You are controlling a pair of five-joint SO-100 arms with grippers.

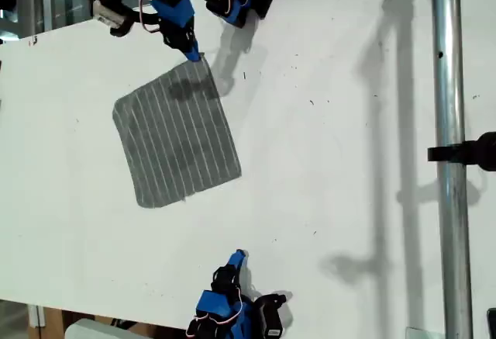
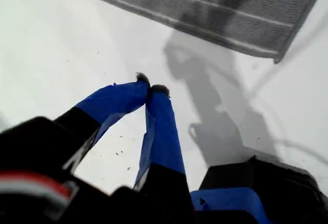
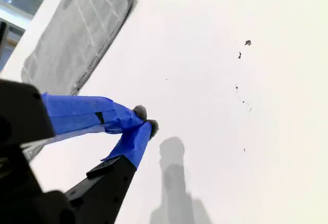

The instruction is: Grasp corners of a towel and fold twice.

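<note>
Low in the exterior view, my second claw is over bare white tabletop, well apart from the grey striped towel lying flat toward that view's upper left, while my first claw is just beside the towel's top corner. First wrist view: tips pinched together on nothing, cloth edge ahead. Second wrist view: tips likewise together and empty, towel farther off.
</note>
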